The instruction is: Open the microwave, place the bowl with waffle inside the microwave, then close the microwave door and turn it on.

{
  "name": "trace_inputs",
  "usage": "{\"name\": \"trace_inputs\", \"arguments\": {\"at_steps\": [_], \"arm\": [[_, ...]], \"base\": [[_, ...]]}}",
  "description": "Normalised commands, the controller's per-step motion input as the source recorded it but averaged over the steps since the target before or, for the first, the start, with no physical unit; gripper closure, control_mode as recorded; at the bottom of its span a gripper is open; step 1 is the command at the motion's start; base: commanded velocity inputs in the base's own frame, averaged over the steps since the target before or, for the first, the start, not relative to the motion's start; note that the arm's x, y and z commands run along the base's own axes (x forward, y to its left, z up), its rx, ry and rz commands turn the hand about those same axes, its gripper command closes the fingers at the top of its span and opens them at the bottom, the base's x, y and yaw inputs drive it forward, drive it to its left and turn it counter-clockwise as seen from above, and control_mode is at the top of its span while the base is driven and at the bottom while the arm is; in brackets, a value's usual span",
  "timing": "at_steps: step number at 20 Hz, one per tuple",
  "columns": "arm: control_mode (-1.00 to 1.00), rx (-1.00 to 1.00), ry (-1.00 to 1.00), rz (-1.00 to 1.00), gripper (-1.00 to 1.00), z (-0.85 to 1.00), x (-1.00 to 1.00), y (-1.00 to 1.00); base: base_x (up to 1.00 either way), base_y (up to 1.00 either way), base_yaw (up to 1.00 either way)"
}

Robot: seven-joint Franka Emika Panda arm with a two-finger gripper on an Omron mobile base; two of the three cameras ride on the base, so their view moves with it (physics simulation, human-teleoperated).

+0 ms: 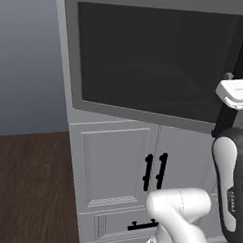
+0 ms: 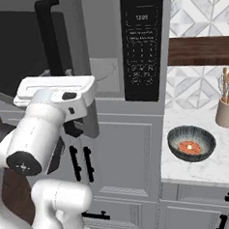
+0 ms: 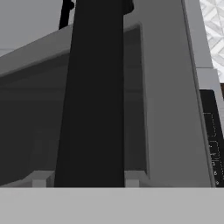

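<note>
Microwave door (image 2: 29, 49) hangs ajar; bowl (image 2: 191, 143) waits beside utensil holder (image 2: 227, 111); gripper (image 3: 89, 181) straddles the handle (image 3: 94, 87), grip unclear.

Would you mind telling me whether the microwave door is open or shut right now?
Partly open. The microwave door is swung out from the microwave, leaving a gap that shows the grey interior beside its handle.

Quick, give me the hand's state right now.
Hand: its tips stand on either side of the long black bar handle of the grey microwave door; a firm grip cannot be told.

Flat even rendered light, soft shadows, slightly blurry, no glare
</note>
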Motion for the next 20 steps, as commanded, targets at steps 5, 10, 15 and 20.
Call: {"name": "trace_inputs", "arguments": {"at_steps": [5,10,15,20], "arm": [[-1.00,0.00,0.00,0.00,1.00,0.00,-0.73,0.01],[-1.00,0.00,0.00,0.00,1.00,0.00,-0.66,0.02],[-1.00,0.00,0.00,0.00,1.00,0.00,-0.77,0.11],[-1.00,0.00,0.00,0.00,1.00,0.00,-0.71,0.10]], "base": [[0.00,0.00,0.00],[0.00,0.00,0.00],[0.00,0.00,0.00],[0.00,0.00,0.00]]}}
